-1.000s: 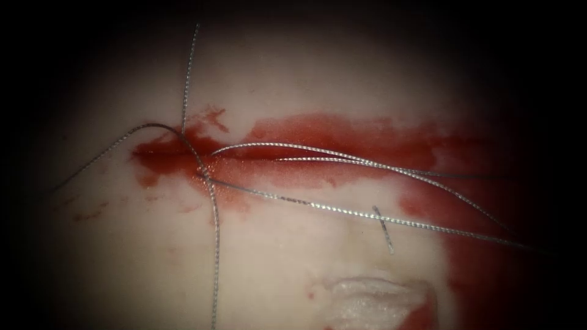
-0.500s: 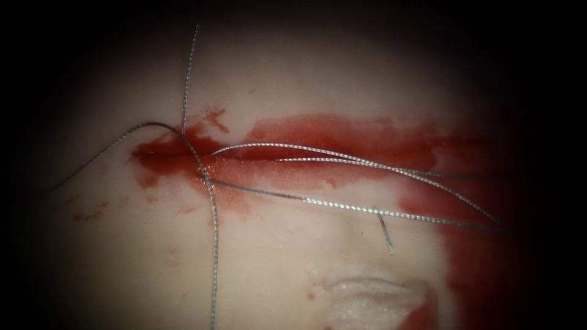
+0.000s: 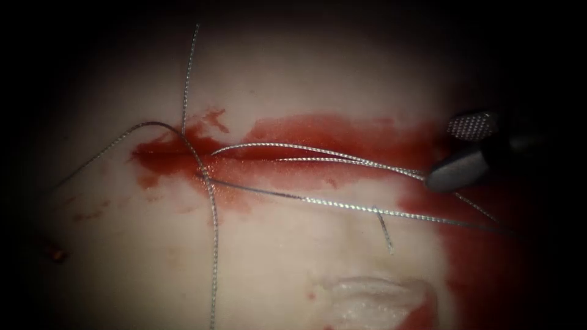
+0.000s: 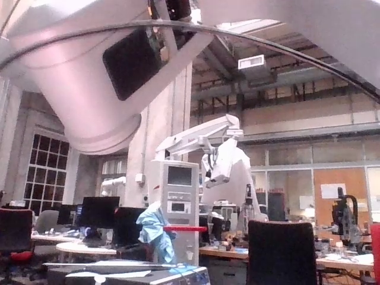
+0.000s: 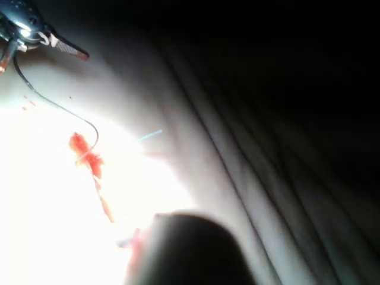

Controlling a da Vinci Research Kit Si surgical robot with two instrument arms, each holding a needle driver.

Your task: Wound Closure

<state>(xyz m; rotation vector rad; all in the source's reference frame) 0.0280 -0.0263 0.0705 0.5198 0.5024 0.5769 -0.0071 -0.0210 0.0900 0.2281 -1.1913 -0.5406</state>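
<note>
Tissue (image 3: 275, 263) with red fluid (image 3: 330, 137) along the cut (image 3: 257, 160); thread (image 3: 342, 208) crosses it
Right tool (image 3: 455, 150) sits at the cut's right end, jaws spread, holding nothing, just above thread strands; needle position cannot be told

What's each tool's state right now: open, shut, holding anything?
Left tool: cannot be told.
Right tool: fingers open, holding nothing, over the thread near the cut's right end.
</note>
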